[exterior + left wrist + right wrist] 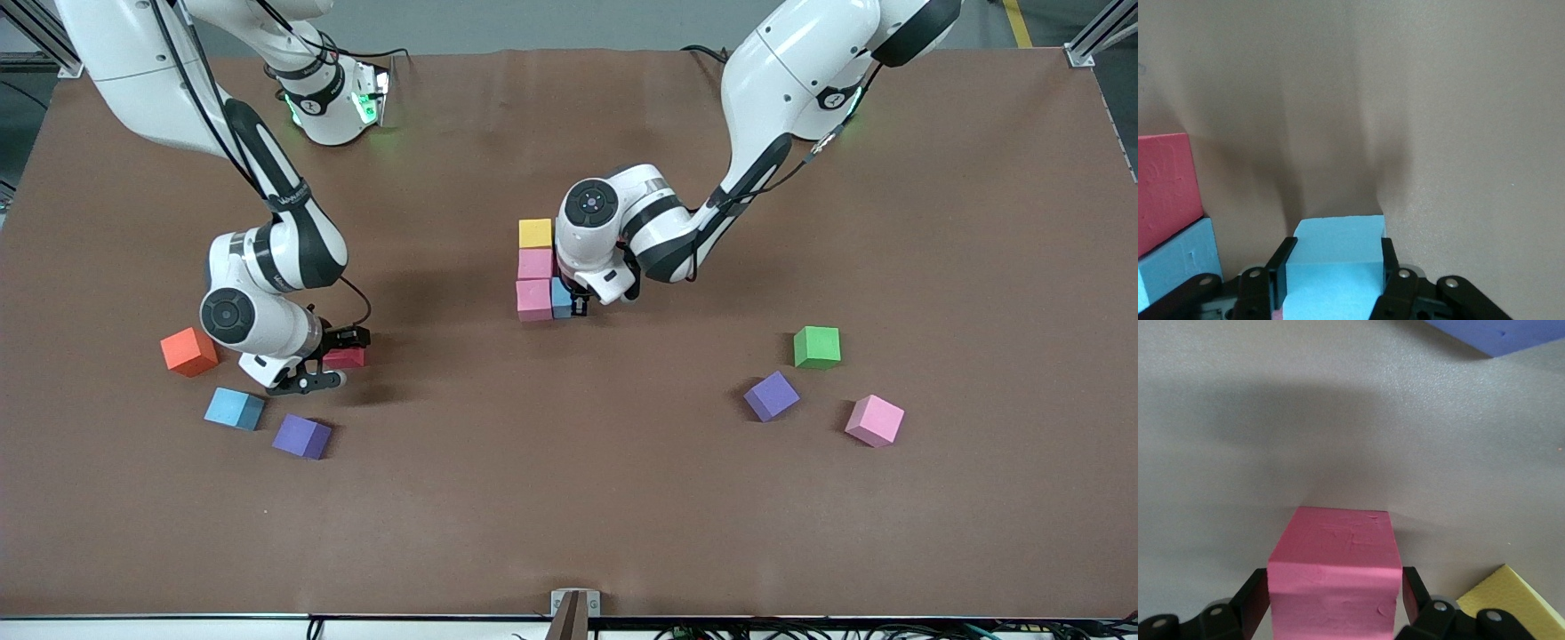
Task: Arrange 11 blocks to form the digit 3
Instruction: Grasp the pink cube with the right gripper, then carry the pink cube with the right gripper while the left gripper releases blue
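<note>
Now L gripper (580, 305) grips blue cube (1335, 257), R gripper (333, 360) at red cube (345, 357)

High front cam, two close wrist cams

Orange cube (189, 351) on brown table (569, 498), right arm's end.

I've got a plain brown counter (569, 498) w/ matte solid-colour cubes, no patterns: a yellow block (535, 233), two pink blocks (535, 264) stacked in a column w/ a blue block (561, 299) beside, plus a red block (345, 358). Loose ones I see: orange cube (188, 351), light blue block (235, 409), purple block (301, 436), 2nd purple block (771, 396), green block (816, 347), pink block (875, 420). Arms are white w/ black end effectors.
</note>
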